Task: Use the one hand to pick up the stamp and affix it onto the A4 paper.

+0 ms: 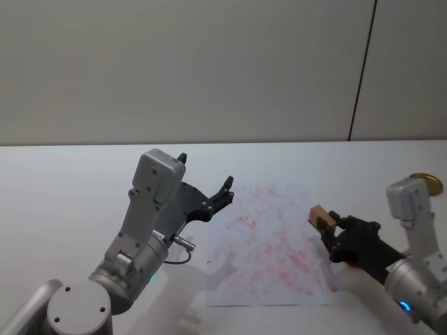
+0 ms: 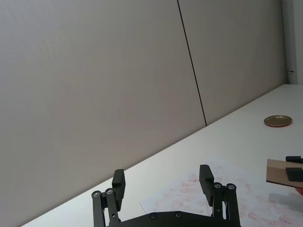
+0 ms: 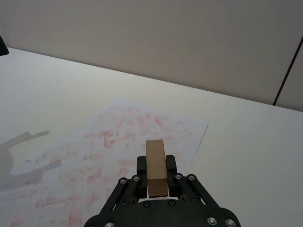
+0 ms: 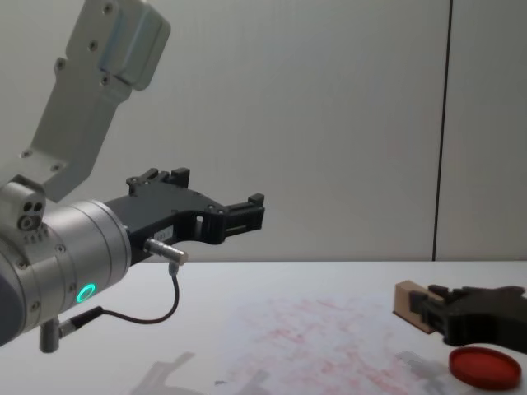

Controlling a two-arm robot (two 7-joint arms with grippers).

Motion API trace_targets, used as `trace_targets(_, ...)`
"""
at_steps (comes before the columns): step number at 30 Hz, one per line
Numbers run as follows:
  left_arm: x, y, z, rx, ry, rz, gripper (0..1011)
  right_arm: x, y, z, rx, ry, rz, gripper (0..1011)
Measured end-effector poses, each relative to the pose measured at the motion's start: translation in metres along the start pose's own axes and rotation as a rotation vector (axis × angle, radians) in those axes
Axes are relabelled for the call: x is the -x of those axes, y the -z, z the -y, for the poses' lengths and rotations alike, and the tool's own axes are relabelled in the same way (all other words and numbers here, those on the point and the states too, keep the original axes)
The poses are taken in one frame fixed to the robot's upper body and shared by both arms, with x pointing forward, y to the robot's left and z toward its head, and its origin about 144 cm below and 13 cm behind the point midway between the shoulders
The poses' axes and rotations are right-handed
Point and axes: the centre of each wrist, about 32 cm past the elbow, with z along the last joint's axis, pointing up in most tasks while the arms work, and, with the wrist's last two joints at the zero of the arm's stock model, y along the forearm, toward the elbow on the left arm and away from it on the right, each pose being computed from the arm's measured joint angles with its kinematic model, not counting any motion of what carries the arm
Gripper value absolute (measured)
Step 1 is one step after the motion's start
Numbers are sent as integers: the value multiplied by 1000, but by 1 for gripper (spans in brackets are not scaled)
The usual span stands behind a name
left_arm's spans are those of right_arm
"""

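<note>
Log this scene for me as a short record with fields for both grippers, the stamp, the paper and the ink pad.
Left gripper: open, holding nothing, raised near the far left corner of the A4 paper
Right gripper: shut on the stamp
Stamp: tan wooden block, held by the paper's right edge
A4 paper: flat on the table, covered in red marks
Ink pad: red disc on the table beside the right gripper

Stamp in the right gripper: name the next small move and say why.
Probably lower the right gripper to press the stamp onto the A4 paper: it clamps the stamp, held off the surface over the sheet's right edge. The left gripper hangs open, raised at the sheet's left.
</note>
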Motion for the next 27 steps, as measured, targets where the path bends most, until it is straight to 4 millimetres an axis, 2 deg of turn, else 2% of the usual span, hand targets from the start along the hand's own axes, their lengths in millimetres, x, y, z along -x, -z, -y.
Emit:
trace_targets(15,0,0,0,0,0,0,993,11,6,-25,35,-3,16,217)
trace_targets(27,0,0,0,0,0,0,993,16,12,-36,78,-7,29,217)
